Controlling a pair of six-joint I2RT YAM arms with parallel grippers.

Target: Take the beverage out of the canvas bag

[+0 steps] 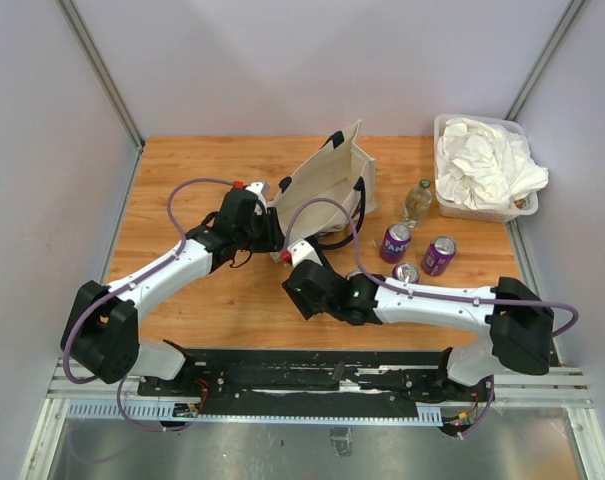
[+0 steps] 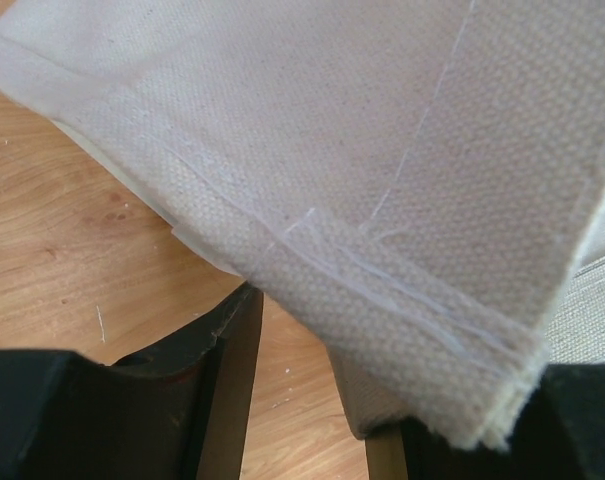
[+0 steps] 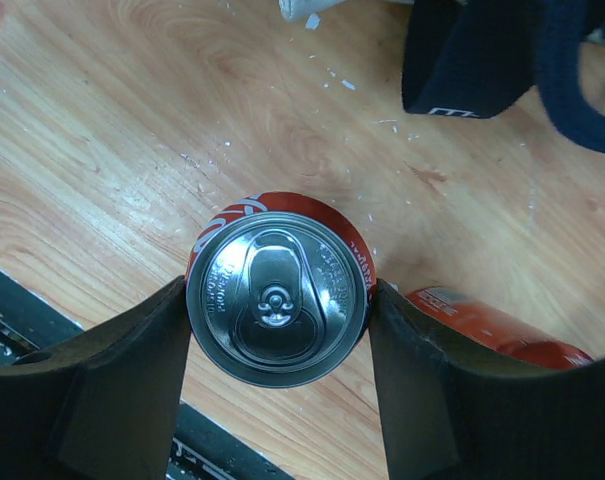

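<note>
The cream canvas bag [image 1: 327, 180] lies tilted at the table's middle back, its navy handles [image 3: 472, 60] spread toward the front. My right gripper [image 3: 279, 295] is shut on an upright red beverage can [image 3: 279, 300], one finger on each side, over the bare wood in front of the bag. In the top view this gripper [image 1: 298, 255] sits just below the bag's near corner. My left gripper [image 1: 270, 228] is at the bag's left edge. In the left wrist view its jaws [image 2: 312, 350] stand apart with table showing between them, and the bag's stitched hem [image 2: 382, 290] lies across the fingertips.
Two purple cans [image 1: 395, 241] [image 1: 439, 254], a silver-topped can [image 1: 406, 272] and a small glass bottle [image 1: 418, 200] stand right of the bag. A clear tub of white cloths [image 1: 482, 165] is at the back right. A red object [image 3: 502, 335] shows behind my right finger.
</note>
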